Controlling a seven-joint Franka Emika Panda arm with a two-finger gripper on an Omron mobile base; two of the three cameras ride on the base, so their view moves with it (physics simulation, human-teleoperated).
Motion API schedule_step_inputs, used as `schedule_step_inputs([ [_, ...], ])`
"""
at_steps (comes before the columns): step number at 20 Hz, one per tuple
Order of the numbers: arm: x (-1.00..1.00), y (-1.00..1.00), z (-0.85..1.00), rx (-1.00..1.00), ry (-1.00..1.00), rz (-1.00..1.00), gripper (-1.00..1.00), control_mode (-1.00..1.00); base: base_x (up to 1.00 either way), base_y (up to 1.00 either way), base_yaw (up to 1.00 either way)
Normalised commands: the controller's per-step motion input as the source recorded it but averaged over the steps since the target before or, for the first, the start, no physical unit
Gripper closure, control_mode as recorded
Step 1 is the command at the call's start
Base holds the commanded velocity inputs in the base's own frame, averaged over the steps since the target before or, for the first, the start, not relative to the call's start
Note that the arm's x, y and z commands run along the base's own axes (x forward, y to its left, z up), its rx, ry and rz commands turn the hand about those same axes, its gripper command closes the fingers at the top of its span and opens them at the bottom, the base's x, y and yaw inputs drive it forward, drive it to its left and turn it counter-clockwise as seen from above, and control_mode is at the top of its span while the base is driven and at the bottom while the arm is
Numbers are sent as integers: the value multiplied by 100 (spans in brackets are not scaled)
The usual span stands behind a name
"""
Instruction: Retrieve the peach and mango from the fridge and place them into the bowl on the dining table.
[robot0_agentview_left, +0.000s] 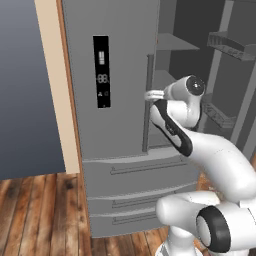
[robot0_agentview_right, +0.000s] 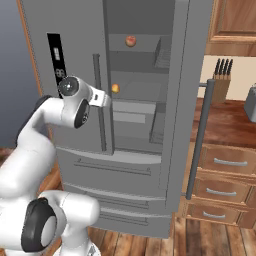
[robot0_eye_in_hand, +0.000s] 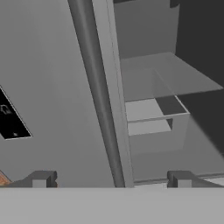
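My gripper (robot0_eye_in_hand: 111, 178) is released, in front of the fridge (robot0_agentview_left: 120, 65).
I see the right door swung wide; the mango (robot0_agentview_right: 115, 88) sits on a shelf just beyond my fingers, the peach (robot0_agentview_right: 131, 41) one shelf above it.

- The fridge (robot0_agentview_left: 115, 75) stands tall and grey, its left door shut with a black display panel (robot0_agentview_left: 101, 71) on it.
- Its right door hangs open, showing shelves with fruit.
- The white arm (robot0_agentview_left: 210, 150) reaches up toward the left door's vertical handle (robot0_agentview_left: 148, 100).
- Drawers (robot0_agentview_left: 135, 175) sit below, above a wooden floor (robot0_agentview_left: 40, 215).
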Motion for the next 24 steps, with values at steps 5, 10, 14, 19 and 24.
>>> schedule_step_inputs([
  [5,87,21,-36,0,-1,3,-100,-100,0,0,0],
  [10,98,9,-38,0,-1,0,-100,-100,0,0,0],
  [14,100,0,-21,0,0,0,-100,-100,0,0,0],
  [19,100,0,-6,0,2,0,100,-100,0,0,0],
  [24,88,0,-3,0,9,0,100,-100,0,0,0],
])
